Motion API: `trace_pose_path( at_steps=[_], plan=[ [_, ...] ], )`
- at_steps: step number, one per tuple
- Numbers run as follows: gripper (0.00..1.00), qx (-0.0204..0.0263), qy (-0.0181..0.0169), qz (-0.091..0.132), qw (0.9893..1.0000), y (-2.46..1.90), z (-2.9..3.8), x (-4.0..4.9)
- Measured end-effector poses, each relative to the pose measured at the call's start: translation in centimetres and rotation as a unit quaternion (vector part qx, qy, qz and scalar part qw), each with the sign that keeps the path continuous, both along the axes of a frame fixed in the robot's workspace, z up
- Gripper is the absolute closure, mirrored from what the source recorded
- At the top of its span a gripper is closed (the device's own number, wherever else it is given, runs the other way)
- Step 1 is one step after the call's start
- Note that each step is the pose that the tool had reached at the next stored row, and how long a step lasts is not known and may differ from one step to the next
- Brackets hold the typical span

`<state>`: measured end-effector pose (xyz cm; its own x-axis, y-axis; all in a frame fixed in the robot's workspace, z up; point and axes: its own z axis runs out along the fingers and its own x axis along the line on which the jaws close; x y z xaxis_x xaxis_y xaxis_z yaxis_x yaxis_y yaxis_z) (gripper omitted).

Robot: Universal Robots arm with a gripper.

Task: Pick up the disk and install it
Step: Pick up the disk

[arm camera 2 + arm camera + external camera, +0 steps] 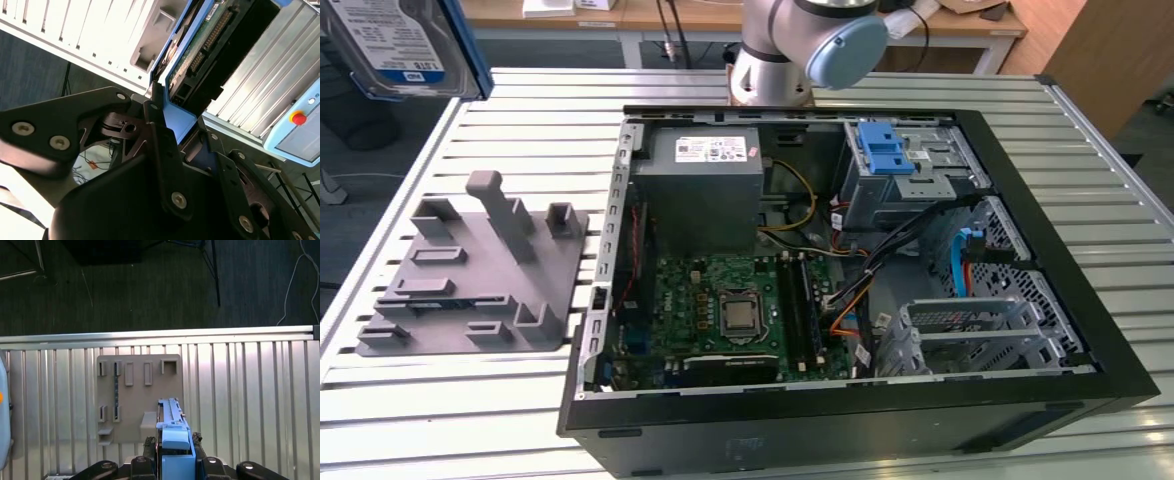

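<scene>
The disk (398, 48) hangs in the air at the exterior view's far upper left, a silver drive with a white-and-blue label and blue side rails. In the second wrist view my gripper (182, 127) is shut on the disk (200, 47), its black fingers (156, 117) clamped on a blue rail, and the green circuit board underside shows. The first wrist view looks down past the gripper (175, 445) and the disk's blue rail (172, 422) at the slatted table. The open computer case (787, 418) lies on the table with its metal drive cage and blue latch (891, 150) at the back.
A grey holder fixture (474, 270) with empty slots sits on the table to the exterior view's left of the case, directly below the held disk (135, 395). A grey power-supply box (707, 170), a motherboard (734, 310) and cables fill the case. The arm's base (801, 45) stands behind it.
</scene>
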<state>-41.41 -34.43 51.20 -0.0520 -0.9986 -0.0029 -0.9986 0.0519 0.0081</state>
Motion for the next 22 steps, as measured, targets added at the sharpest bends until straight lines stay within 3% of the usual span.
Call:
trace_pose_path(
  at_steps=[4, 14, 22],
  plan=[
    [0.63, 0.0000, 0.0000, 0.000, 1.0000, -0.47, 0.00, 0.71],
    [0.63, 0.0000, 0.0002, 0.000, 1.0000, -0.67, 0.00, 5.03],
    [0.63, 0.0000, 0.0001, 0.000, 1.0000, -2.30, -0.01, 5.74]
  ],
)
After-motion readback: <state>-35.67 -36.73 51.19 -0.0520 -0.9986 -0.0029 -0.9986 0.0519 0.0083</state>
